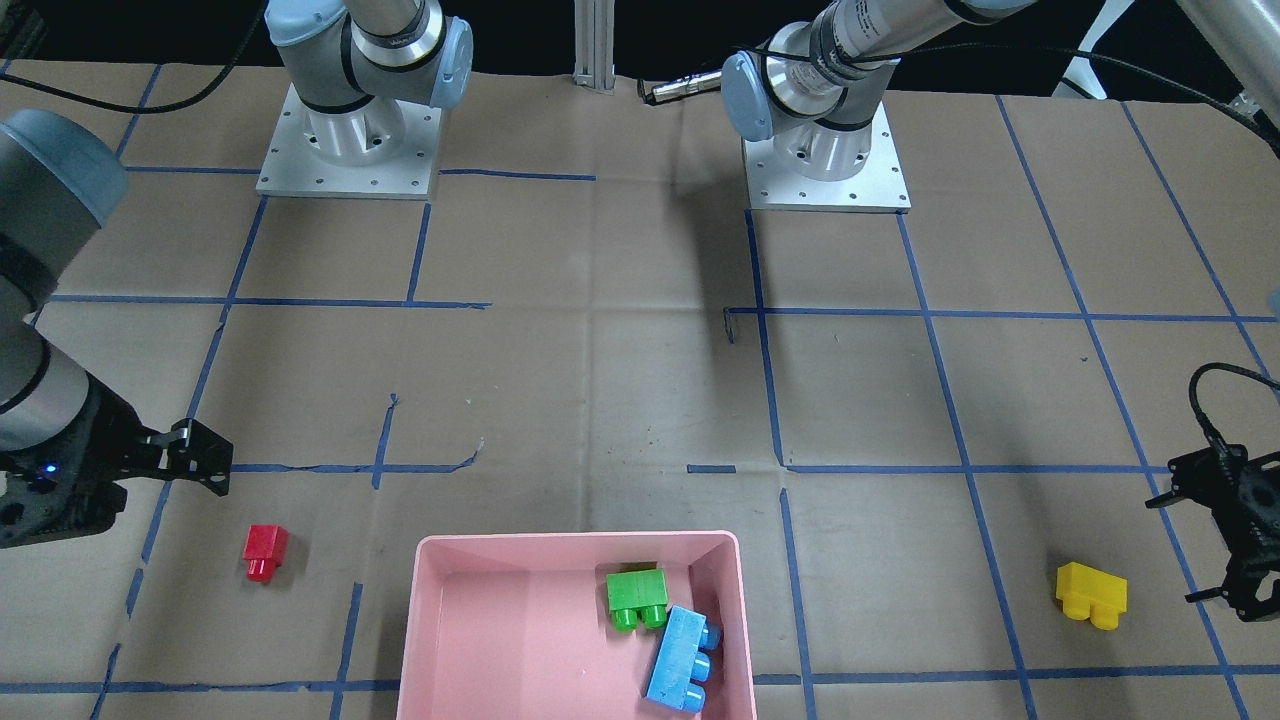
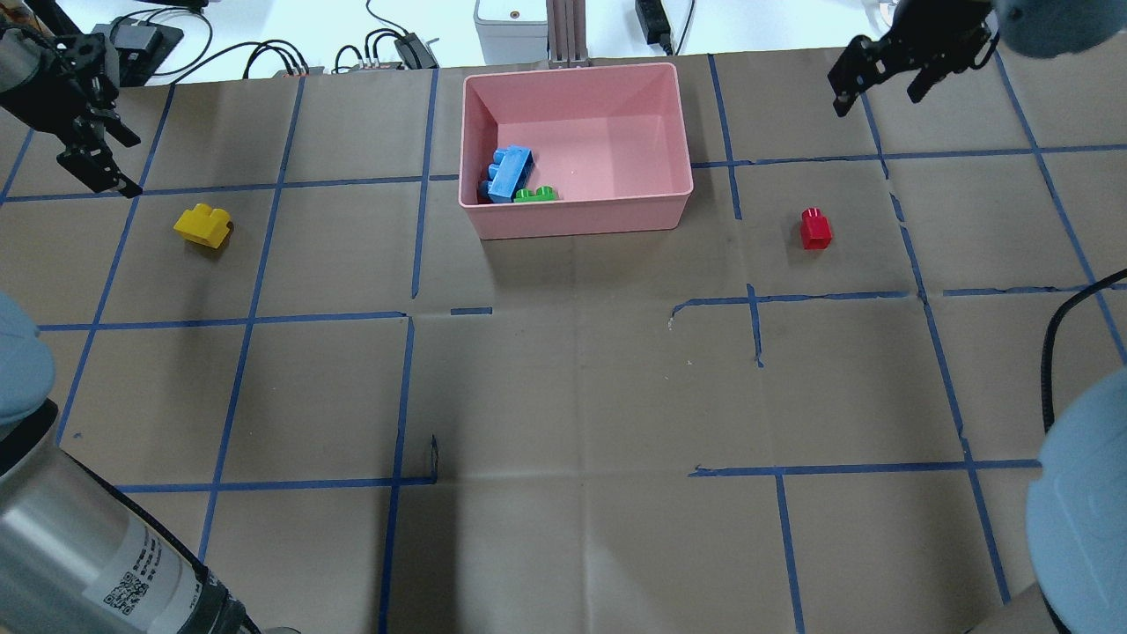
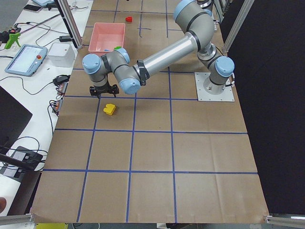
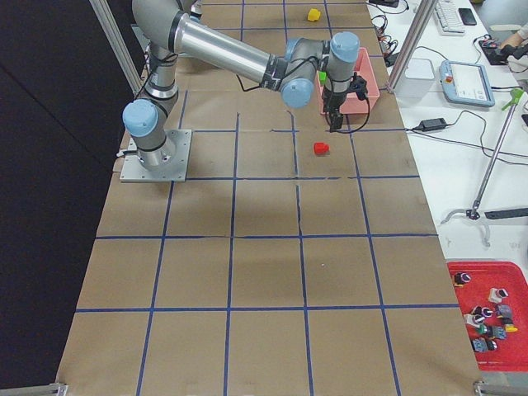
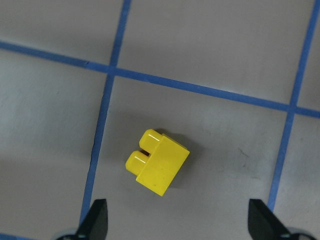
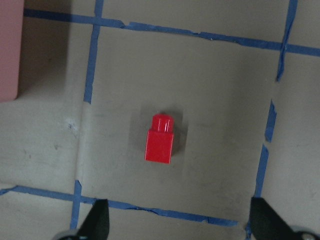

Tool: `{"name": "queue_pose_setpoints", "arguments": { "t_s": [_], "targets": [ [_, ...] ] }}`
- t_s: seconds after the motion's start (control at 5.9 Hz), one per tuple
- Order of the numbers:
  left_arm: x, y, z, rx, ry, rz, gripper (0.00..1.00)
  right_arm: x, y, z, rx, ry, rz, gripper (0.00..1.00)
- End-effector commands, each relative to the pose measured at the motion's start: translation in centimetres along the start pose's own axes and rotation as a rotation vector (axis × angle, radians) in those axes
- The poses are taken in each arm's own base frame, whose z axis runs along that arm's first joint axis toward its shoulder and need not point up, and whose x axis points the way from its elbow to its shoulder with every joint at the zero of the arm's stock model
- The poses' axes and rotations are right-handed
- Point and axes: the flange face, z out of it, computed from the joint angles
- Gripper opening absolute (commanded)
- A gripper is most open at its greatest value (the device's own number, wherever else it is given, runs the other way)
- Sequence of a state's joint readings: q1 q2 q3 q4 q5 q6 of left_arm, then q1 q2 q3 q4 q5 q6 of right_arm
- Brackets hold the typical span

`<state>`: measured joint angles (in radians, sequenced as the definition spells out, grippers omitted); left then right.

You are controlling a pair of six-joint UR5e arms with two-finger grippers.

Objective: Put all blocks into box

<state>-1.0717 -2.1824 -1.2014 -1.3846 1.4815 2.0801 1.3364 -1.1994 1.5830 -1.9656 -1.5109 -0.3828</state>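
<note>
Pink box, green block, blue block, yellow block, red block.

You get the table from above behind the robot and, mirrored, steeply from the opposite edge; both share the box. Two side cameras look along it from either end. Wrist cameras look straight down, close: left on the yellow brick, right on the red brick.

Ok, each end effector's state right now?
Left end effector: open, empty; yellow block not gripped.
Right end effector: open, empty; red block not gripped.
</note>
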Motion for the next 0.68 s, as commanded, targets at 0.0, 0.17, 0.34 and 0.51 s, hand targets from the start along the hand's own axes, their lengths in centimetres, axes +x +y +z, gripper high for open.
{"name": "queue_pose_setpoints", "arguments": {
  "t_s": [0.0, 0.17, 0.34, 0.51],
  "targets": [
    [-0.4, 0.3, 2.3, 0.017, 0.025, 0.192, 0.99, 0.1, 0.8, 5.9, 0.047, 0.057, 0.029, 0.99],
    [-0.8, 0.8, 4.5, 0.021, 0.031, 0.184, 0.99, -0.2, 1.2, 8.2, 0.029, 0.057, 0.059, 0.99],
    [-1.5, 1.0, 6.9, 0.015, 0.010, 0.179, 0.99, -1.3, 1.1, 9.5, 0.017, 0.049, 0.042, 0.98],
    [-2.2, 0.8, 9.2, 0.034, -0.033, 0.178, 0.99, -2.7, -0.2, 10.9, 0.042, 0.060, 0.018, 0.98]
  ]
}}
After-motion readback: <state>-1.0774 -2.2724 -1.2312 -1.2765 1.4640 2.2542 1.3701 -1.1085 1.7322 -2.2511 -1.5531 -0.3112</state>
